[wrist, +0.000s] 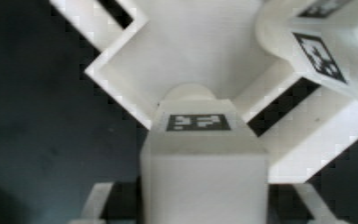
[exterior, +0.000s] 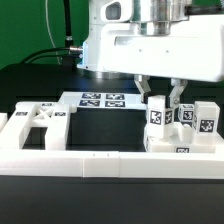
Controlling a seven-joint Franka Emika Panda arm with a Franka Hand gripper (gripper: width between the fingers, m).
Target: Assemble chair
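The arm (exterior: 130,45) is cut off above; the claw (exterior: 162,96) points straight down, pinched narrow on an upright chair block (exterior: 157,116).

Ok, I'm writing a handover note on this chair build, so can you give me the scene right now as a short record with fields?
fingers: shut on the held block, which stands upright
beside it: middle block and end block, both upright, toward the exterior view's right
backrest: X-braced, lying flat at the exterior view's left, untouched
marker board: on the table behind the parts
border wall: along the front
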